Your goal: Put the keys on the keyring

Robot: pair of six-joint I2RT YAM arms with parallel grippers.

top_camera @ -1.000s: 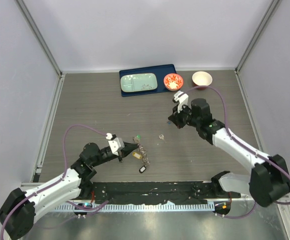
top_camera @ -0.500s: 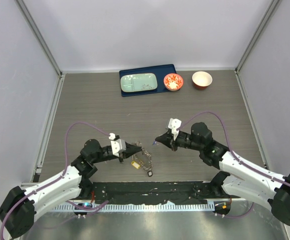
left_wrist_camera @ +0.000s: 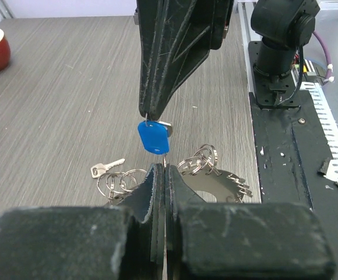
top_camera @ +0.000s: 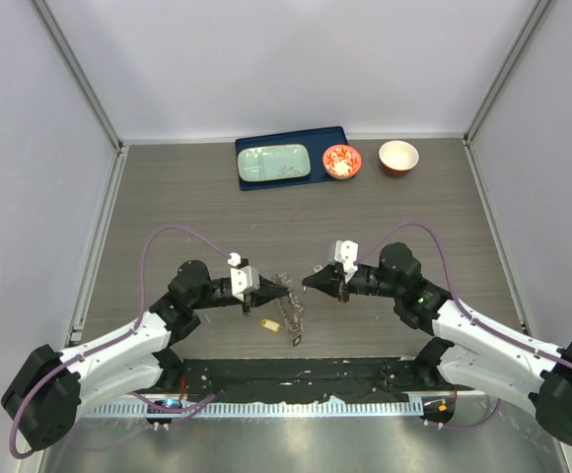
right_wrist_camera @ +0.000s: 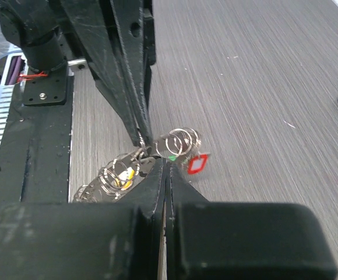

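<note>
The keyring (top_camera: 288,301), a flat dark-grey jagged ring hung with small split rings and keys, is at the table's centre. My left gripper (top_camera: 269,292) is shut on a thin split ring at its edge; the ring also shows in the left wrist view (left_wrist_camera: 224,188). My right gripper (top_camera: 309,282) is shut on a blue-headed key (left_wrist_camera: 153,137) and holds it just above and in front of the left fingertips (left_wrist_camera: 157,175). A silver key (left_wrist_camera: 106,169), a red-headed key (right_wrist_camera: 198,164) and a yellow-headed key (right_wrist_camera: 122,175) hang on the rings.
A blue tray (top_camera: 337,136) with a pale green plate (top_camera: 273,163) stands at the back. A red-and-white bowl (top_camera: 342,161) and a red bowl (top_camera: 398,156) stand beside it. A black strip (top_camera: 296,374) runs along the near edge.
My right arm swung from near the bowls down to the centre and now faces the left gripper. The left gripper moved right with the keyring. The loose key at centre is still on the table.
</note>
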